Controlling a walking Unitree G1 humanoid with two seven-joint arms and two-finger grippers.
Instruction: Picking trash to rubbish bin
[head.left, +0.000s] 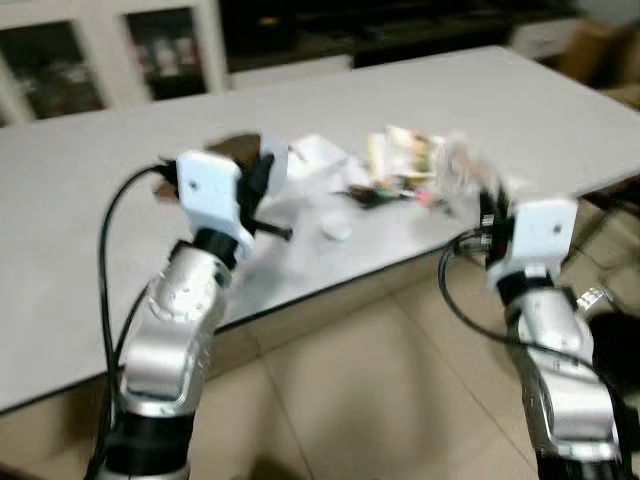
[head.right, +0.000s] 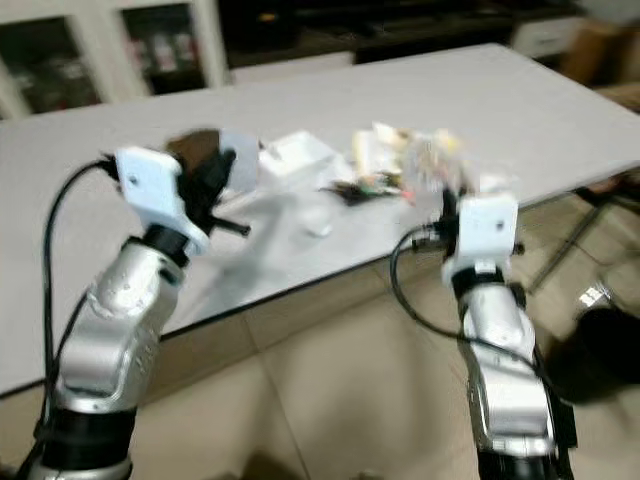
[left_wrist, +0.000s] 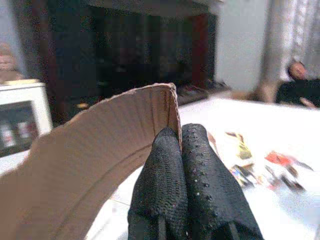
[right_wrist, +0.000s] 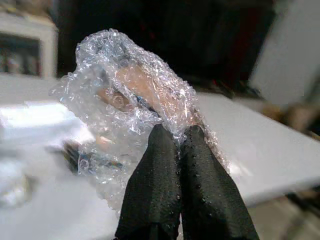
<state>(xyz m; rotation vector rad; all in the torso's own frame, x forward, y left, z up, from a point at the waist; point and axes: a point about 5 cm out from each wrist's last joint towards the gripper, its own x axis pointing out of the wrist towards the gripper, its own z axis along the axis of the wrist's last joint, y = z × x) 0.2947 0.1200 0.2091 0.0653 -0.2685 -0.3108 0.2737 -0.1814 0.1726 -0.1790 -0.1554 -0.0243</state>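
Left wrist view looks along the left gripper (left_wrist: 180, 137), whose two black fingers (left_wrist: 162, 170) are pressed together on the edge of a curved piece of brown cardboard (left_wrist: 85, 160). The cardboard rises above the fingertips and sweeps away to one side of them in a broad arc, its corrugated inner face turned toward the camera. Beyond the fingertips lies the white table (left_wrist: 280, 125), with a scatter of coloured wrappers (left_wrist: 260, 167) on it, well apart from the fingers.

Right wrist view shows the right gripper (right_wrist: 177, 135) clenched on a crumpled wad of clear bubble wrap (right_wrist: 130, 95). The wrap is pinched at its lower edge between the fingertips and billows up above and to one side of them, held off the table.

From the head views, both silver arms are raised in front of the table edge. The left gripper (head.left: 262, 180) holds the cardboard (head.left: 238, 148) up over the near part of the table, and the right gripper (head.right: 445, 195) holds the bubble wrap (head.right: 432, 160) above the table's front edge. Between the two sets of fingers, on the table top, sits the remaining trash: a white box and the wrappers beside it. Beneath the arms is a tiled floor (head.left: 370, 400). The head views are blurred.
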